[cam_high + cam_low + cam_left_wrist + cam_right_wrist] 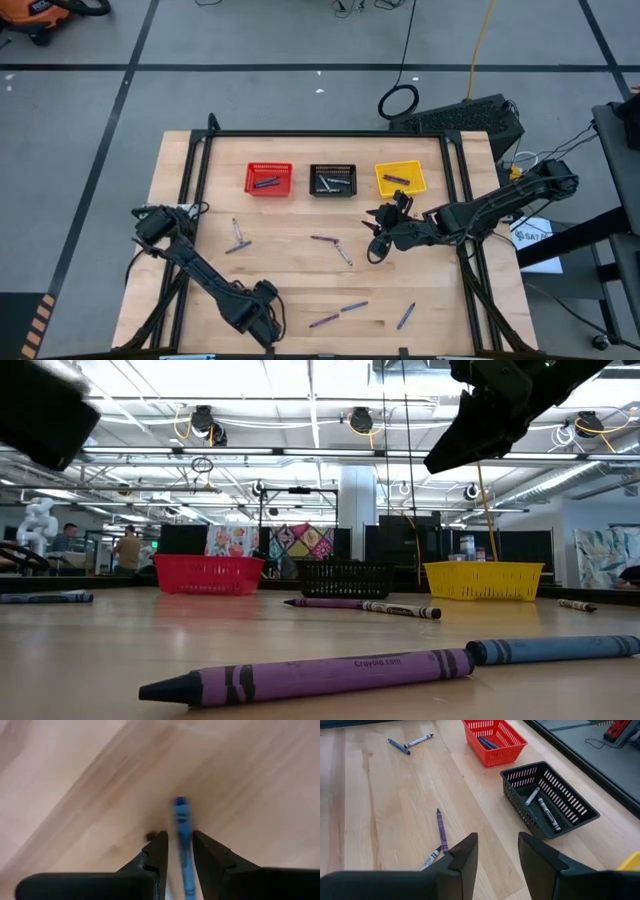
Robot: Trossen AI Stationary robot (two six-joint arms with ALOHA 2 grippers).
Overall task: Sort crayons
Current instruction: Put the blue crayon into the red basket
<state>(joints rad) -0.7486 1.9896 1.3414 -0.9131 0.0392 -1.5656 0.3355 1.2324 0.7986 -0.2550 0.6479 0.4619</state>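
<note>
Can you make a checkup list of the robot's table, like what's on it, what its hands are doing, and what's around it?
Surface: wooden table, bare between items.
Job's things: loose crayons scattered on the table; red basket holds blue ones, black basket grey ones, yellow basket a purple one.
Clutter: nothing seen.
Hands: left hand at the near table edge, fingers either side of a blue crayon, grip not clear; right hand open, empty, near the table's middle.
Cables: a yellow cable and dark cable loop on the floor.
Surroundings: grey floor with tape lines; people far behind.
</note>
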